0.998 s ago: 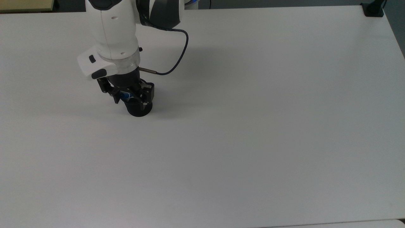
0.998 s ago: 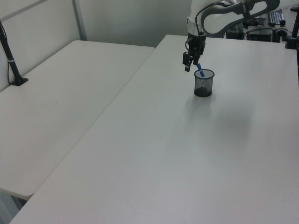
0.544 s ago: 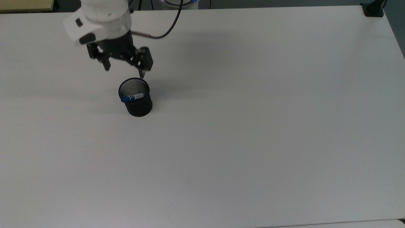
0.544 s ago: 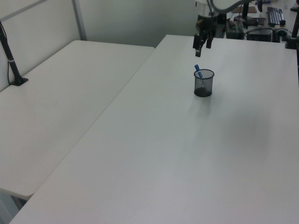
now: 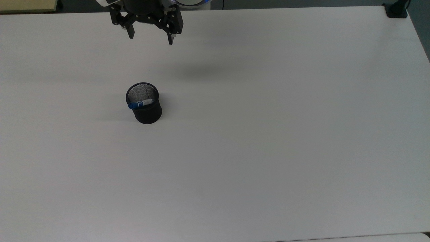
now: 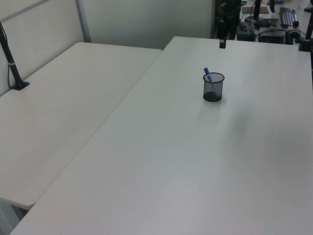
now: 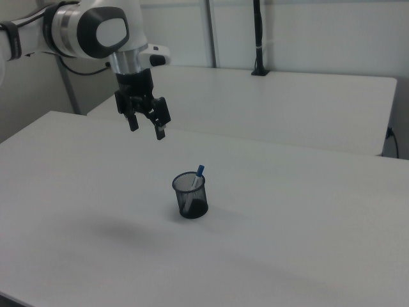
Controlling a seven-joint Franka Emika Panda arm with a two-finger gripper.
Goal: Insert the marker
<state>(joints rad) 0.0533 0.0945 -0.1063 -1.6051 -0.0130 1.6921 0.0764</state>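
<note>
Black mesh is forming the cup (image 5: 144, 104) that is standing alone on the white tabletop (image 5: 268, 134), and the marker (image 5: 140, 104) is already sitting inside it. Its white barrel is leaning against the rim, not upright — the blue cap is poking out above the edge toward the top view's left, and in the right view (image 7: 194, 181) the long axis is tilting up and to the right view's right.

The claw (image 5: 150, 36) is hanging in the air well apart from the cup, near the far edge of the tabletop. In the top view the marker is lying below the claw and slightly to the top view's left; in the right view the claw (image 7: 146, 128) is sitting higher than the cup and to the right view's left of it. Nothing is standing between them.

Both fingers are spreading wide, with a clear gap between the tips, and they are gripping nothing and touching nothing.

Judging from how things are lying, the insertion itself is looking done — the marker is resting in the cup by its own weight. Any coming move would probably be only clearing the arm away, so the distance between claw and cup is mattering more than alignment.
</note>
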